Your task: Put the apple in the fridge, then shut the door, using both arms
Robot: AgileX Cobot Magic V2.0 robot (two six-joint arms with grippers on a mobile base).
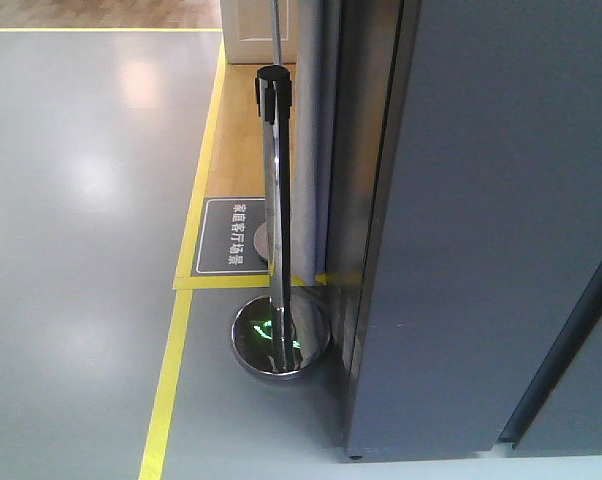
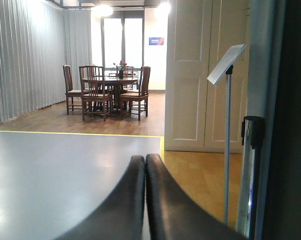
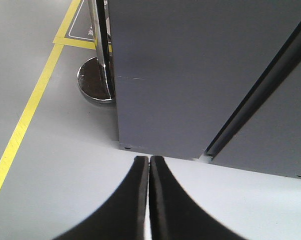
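The apple is out of view. The fridge shows as flat dark grey panels (image 1: pixel 481 230) (image 3: pixel 190 70), split by a dark slanted gap (image 1: pixel 571 330) (image 3: pixel 260 95). No white lining shows, and I cannot tell which panel is the door or whether it is fully shut. My left gripper (image 2: pixel 144 158) is shut with nothing in it, held above the grey floor and facing a dining room. My right gripper (image 3: pixel 149 159) is also shut and empty, pointing down at the floor just in front of the fridge's bottom edge. Of the arms, only the black fingers show.
A chrome stanchion post (image 1: pixel 277 200) with a round base (image 1: pixel 279 340) (image 3: pixel 95 85) stands close to the fridge's left corner. Yellow floor tape (image 1: pixel 166 390) (image 3: pixel 25 120) and a dark floor sign (image 1: pixel 231 235) lie to the left. A sign stand (image 2: pixel 226 70) and a dining table with chairs (image 2: pixel 108 90) are farther off.
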